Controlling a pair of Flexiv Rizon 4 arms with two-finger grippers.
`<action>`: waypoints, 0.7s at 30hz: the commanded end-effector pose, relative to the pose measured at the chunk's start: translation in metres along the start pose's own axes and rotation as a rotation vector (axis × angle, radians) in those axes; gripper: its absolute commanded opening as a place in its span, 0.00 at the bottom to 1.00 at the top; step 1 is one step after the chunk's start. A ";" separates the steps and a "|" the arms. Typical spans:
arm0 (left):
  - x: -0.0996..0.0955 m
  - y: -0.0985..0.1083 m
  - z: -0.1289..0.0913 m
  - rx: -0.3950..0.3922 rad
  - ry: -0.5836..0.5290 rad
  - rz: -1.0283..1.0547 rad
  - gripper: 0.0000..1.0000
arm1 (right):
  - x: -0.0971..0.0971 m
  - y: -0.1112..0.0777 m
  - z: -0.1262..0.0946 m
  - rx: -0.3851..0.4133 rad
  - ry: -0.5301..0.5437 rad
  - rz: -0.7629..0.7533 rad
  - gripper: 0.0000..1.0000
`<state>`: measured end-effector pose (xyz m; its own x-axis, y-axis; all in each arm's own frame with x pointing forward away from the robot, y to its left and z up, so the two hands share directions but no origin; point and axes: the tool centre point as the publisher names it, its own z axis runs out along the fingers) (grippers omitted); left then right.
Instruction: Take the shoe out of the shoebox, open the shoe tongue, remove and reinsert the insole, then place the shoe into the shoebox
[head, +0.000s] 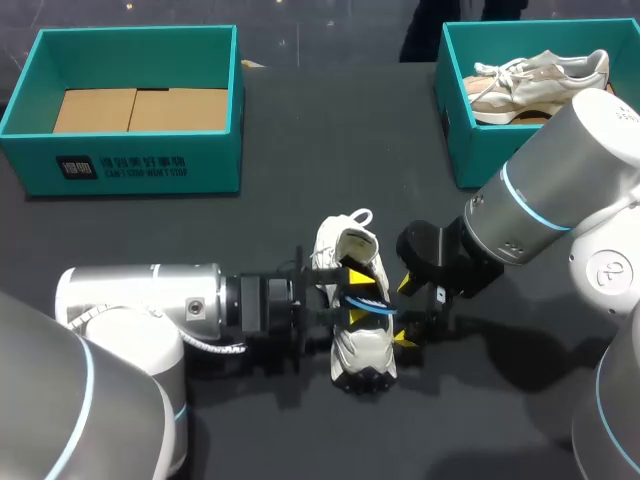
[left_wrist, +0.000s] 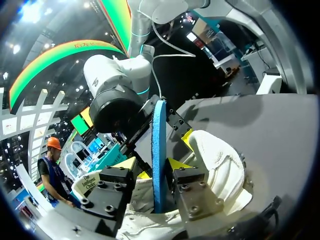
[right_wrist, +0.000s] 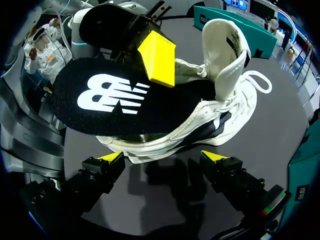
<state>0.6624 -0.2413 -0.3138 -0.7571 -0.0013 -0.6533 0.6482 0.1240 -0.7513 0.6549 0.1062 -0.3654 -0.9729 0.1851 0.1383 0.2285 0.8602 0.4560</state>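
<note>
While the white shoe (head: 362, 350) rested on the dark counter (head: 300, 180), outside both boxes, its insole (head: 372, 306) was above its opening. The shoe lay near the middle of the counter's near half, toe toward the robot, heel and pull loop away.

Left arm (head: 140, 305): entered from the left, level with the shoe. Its jaws were part open around the insole. The left wrist view showed the insole (left_wrist: 160, 150) edge-on, its blue rim upright between the two yellow-tipped fingers (left_wrist: 125, 162), with the shoe (left_wrist: 220, 165) just beside them.

Right arm (head: 540, 210): entered from the right, jaws released and set wide apart, just beside the shoe's right flank. The right wrist view showed the shoe (right_wrist: 220, 110) ahead of these jaws, neither tip touching it. The insole (right_wrist: 110, 100) showed a black face with a white mark, one yellow finger (right_wrist: 157, 60) of the other arm in front of it.

The left teal box (head: 140, 160) showed a bare cardboard floor. The right teal box (head: 460, 130) held a beige shoe (head: 540, 80).
</note>
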 end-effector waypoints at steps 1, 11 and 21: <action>0.001 -0.009 -0.008 -0.001 0.015 0.002 0.33 | 0.001 0.000 0.001 0.001 -0.003 0.001 1.00; 0.010 -0.002 0.001 -0.020 0.068 0.018 0.00 | 0.001 0.000 0.001 0.001 -0.003 0.001 1.00; 0.010 0.035 0.000 -0.079 0.051 -0.029 0.00 | 0.001 0.000 0.001 0.001 -0.003 0.001 1.00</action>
<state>0.6714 -0.2308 -0.3405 -0.7805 0.0454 -0.6235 0.6194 0.1915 -0.7614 0.6549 0.1062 -0.3654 -0.9729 0.1851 0.1383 0.2284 0.8602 0.4560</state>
